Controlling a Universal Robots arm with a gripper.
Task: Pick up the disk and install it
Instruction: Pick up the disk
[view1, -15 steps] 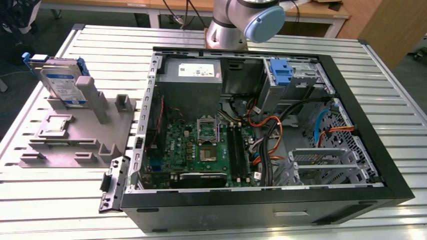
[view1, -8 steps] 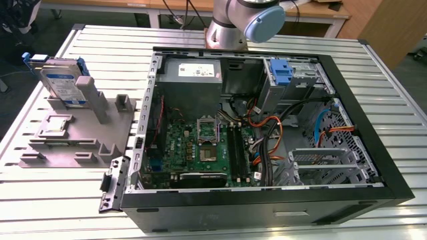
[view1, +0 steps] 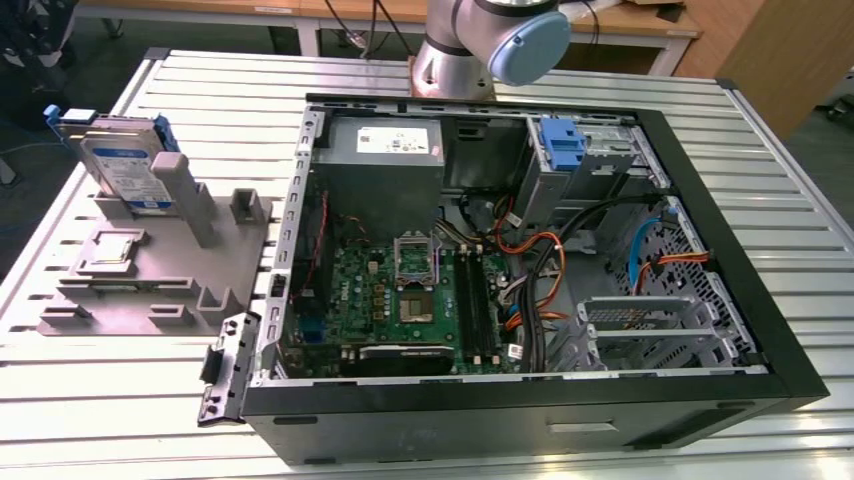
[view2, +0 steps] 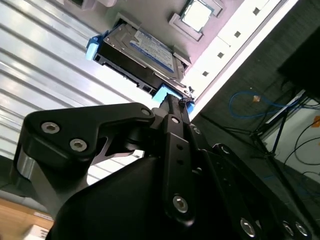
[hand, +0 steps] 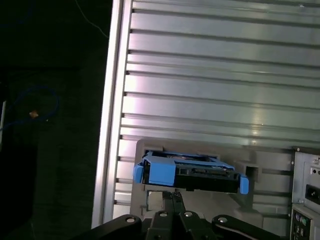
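1. Location: your flat silver metal disk with blue plastic side rails (view1: 127, 165) stands on edge, leaning, in the grey plastic fixture (view1: 147, 295). That is just beside the open black computer case (view1: 534, 410), on the exterior view's left of it.
2. Tool: the black two-finger gripper (hand: 172, 194) has its fingers together, clamped on nothing, and is lined up with the disk's rail edge.
3. Risk, judged: closed fingers would strike the rail rather than straddle it, tipping the disk off its posts.
4. Risk, judged: inside the case, loose orange and black cables (view1: 545, 262) could snag a carried drive.
5. Appearance: blue-and-white label, dark connector edge, both rails seated.
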